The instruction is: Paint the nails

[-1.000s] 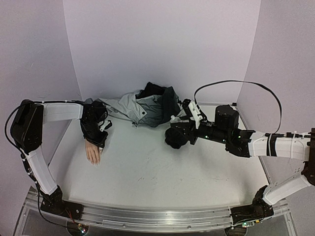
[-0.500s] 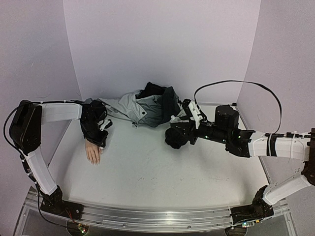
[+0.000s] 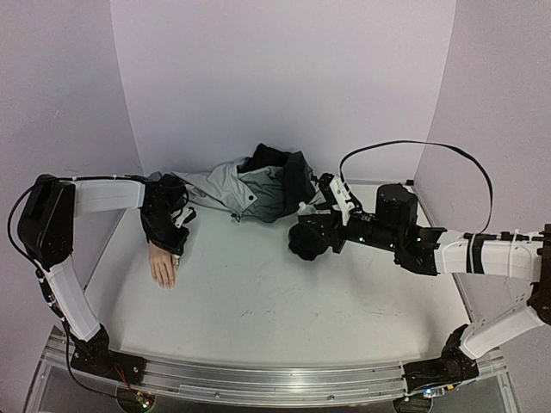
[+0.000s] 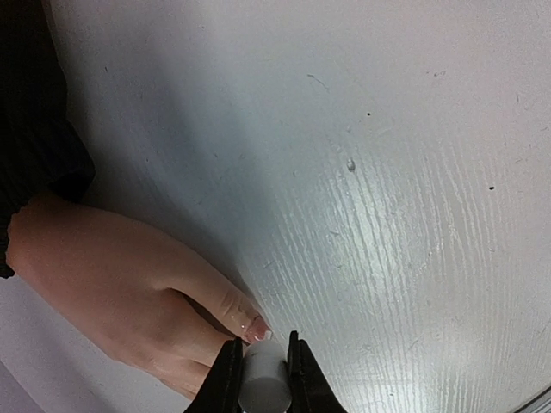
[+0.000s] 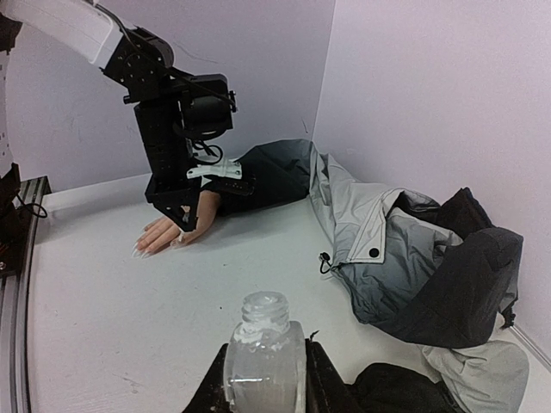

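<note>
L gripper (image 4: 263, 354), pinched shut on a white cap (image 4: 263, 389), hung just over the mannequin hand (image 4: 112, 284), right by one of the nails (image 4: 257, 329). R gripper (image 5: 263, 383), well apart from that hand, clamped the open bottle (image 5: 263, 331). Best done, I'd judge, slow & light along the nail, w/o nudging the hand.

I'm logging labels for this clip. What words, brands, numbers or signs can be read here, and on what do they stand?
None can be read. The glass bottle in the right gripper, the white cap in the left gripper, the jacket and the mannequin hand show no print.
</note>
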{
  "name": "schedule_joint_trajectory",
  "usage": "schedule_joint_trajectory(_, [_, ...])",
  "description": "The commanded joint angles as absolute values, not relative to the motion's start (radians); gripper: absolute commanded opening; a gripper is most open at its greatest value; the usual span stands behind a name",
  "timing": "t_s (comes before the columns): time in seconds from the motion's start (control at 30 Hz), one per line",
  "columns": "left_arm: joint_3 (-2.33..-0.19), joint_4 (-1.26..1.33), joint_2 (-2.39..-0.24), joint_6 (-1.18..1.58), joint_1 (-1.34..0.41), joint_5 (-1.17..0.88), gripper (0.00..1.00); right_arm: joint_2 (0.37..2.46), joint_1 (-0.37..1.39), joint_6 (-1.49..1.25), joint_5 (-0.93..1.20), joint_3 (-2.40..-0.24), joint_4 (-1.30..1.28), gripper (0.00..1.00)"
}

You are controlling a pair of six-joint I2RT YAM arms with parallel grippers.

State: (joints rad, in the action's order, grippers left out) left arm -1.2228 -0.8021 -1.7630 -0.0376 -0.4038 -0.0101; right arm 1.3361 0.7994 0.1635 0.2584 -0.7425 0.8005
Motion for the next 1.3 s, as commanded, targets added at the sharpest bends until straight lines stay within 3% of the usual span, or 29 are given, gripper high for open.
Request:
schedule_joint_trajectory(0.0, [-1.266,-0.783,-1.775,-0.057,-0.399,0.028,0.00,1.324,0.804,0.158,0.273,-0.756,0.870,0.00])
schedule_joint_trajectory(1.27, [-1.205,-0.826,-1.746,-0.074,-0.435,0.003,0.00,1.305,0.804,0.155,0.281,-0.755,0.866,0.00])
